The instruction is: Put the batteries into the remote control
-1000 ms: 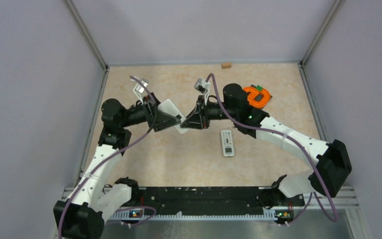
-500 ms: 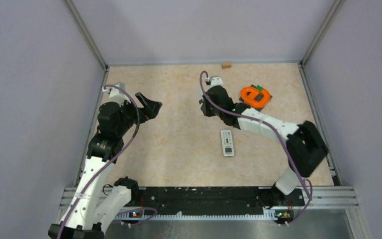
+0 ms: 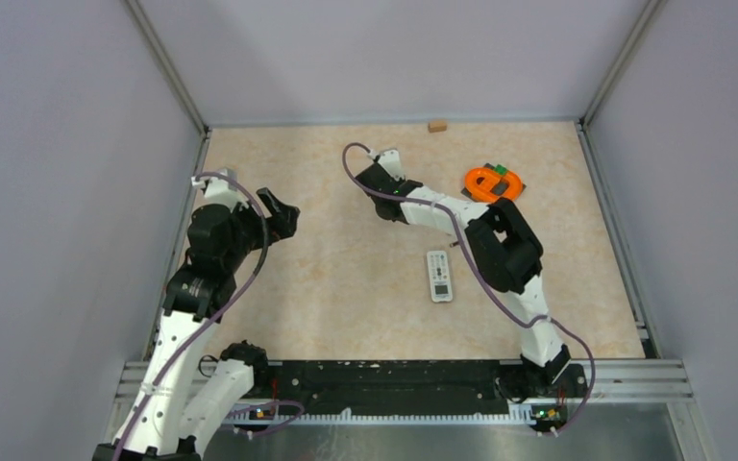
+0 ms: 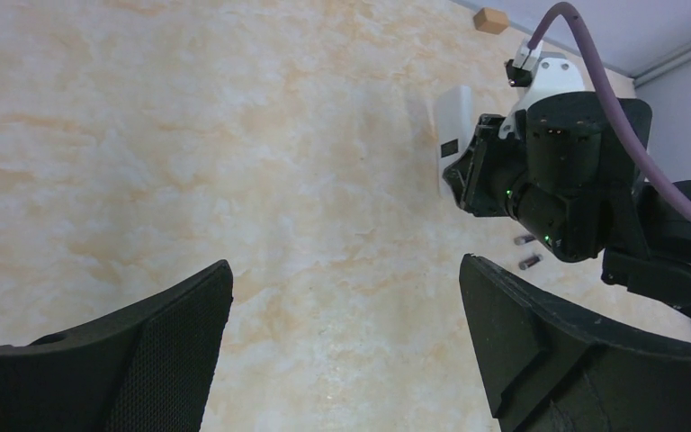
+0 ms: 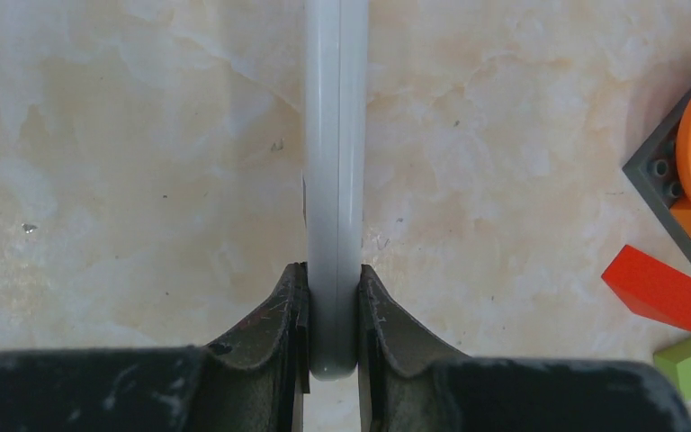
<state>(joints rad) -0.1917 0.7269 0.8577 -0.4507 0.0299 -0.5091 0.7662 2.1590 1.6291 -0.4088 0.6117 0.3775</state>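
At the far middle of the table [image 3: 336, 298], our right gripper [image 5: 333, 281] pinches the white remote [image 5: 333, 135] edge-on, probably to expose its back. The left gripper [image 4: 344, 267] hangs wide and empty, and the batteries [image 4: 524, 239] lie nearby.

My right gripper [image 5: 333, 279] clamps the first remote [image 5: 333, 180] on edge, behind and left of the second remote [image 3: 439, 276], flat at mid-table. Two batteries [image 4: 524, 239] lie under my right arm. A plate [image 5: 657, 166] sits right rear, a small block [image 3: 436, 125] at the back wall, my left gripper [image 4: 344, 267] far left.
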